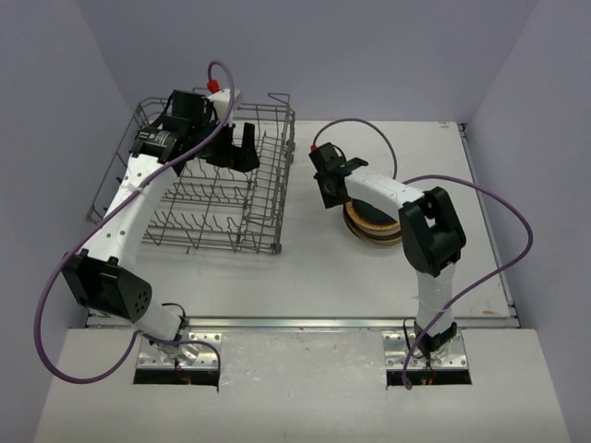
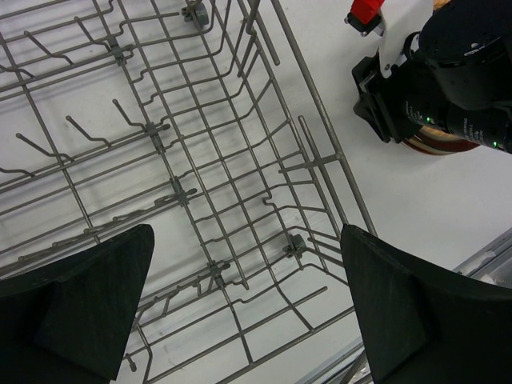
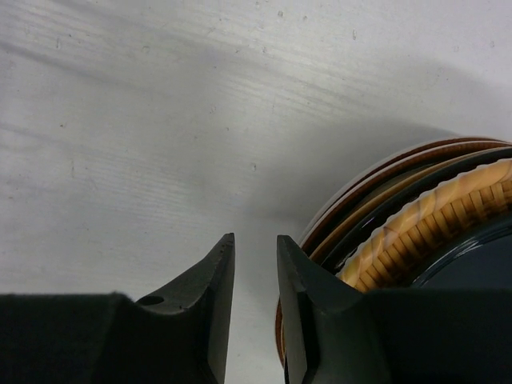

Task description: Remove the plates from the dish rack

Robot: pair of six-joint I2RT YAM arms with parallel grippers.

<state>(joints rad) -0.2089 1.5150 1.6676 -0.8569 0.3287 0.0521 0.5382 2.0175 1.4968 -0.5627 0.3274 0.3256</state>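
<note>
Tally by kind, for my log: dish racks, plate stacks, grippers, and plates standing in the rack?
dish rack: 1
plate stack: 1 (single plates too hidden to count)
left gripper and right gripper: 2
plates standing in the rack: 0
Total: 4

From above, my white right arm (image 1: 392, 192) covers part of the stack of round plates (image 1: 369, 233); I cannot count them. My right wrist view cuts that stack off right and below. The grey wire dish rack (image 2: 182, 192) overruns my left wrist view.
</note>
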